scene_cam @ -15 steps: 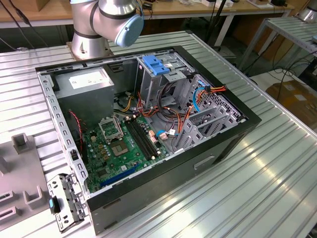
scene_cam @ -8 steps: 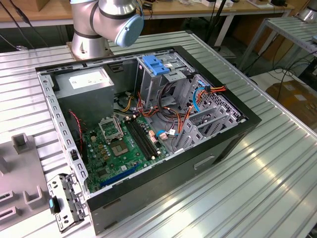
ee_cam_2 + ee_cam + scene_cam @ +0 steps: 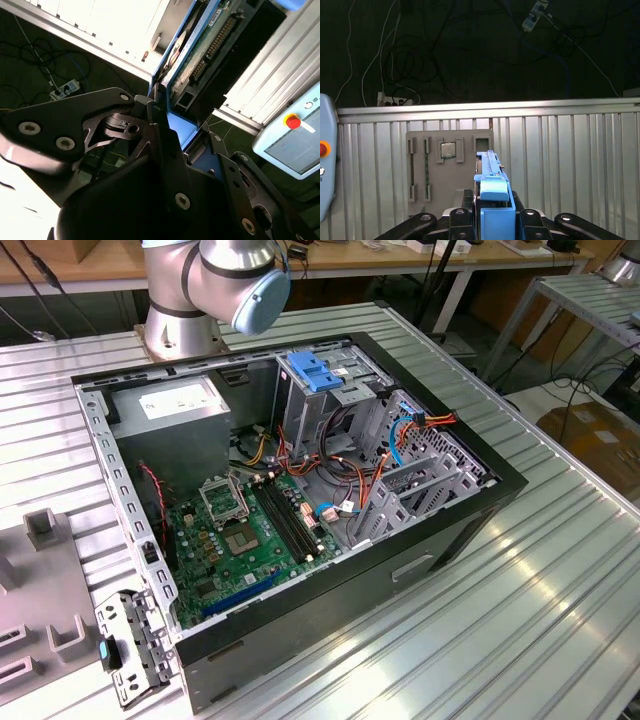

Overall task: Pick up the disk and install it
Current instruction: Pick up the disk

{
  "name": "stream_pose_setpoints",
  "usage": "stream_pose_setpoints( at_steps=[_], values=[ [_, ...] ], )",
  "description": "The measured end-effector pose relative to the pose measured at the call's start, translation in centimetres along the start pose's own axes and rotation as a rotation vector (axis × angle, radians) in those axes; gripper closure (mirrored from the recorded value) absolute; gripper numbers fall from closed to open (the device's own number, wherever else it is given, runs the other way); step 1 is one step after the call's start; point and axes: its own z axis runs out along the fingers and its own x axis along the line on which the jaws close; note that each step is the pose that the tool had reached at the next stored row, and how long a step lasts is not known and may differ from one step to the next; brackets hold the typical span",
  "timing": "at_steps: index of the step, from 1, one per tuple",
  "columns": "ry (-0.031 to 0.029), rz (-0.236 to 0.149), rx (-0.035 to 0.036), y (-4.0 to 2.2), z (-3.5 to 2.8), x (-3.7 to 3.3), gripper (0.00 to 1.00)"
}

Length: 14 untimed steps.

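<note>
We see the gripper, jaws clamped on the disk, blue rail edge-on; ribbed surface and grey fixture plate lie beyond.

- One disk, clamped in my one gripper.
- One open computer case; inside it I count one power supply, one blue-latched drive cage and one motherboard.
- One grey fixture plate carrying one processor chip.
- One pendant with one red button.
- Two power strips on the floor.
</note>
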Motion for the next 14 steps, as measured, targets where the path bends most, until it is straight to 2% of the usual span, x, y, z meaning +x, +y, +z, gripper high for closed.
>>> stream_pose_setpoints(
  at_steps=[14],
  values=[
    [0.0,0.0,0.0001,-0.91,-0.01,-0.04,0.63]
  ],
)
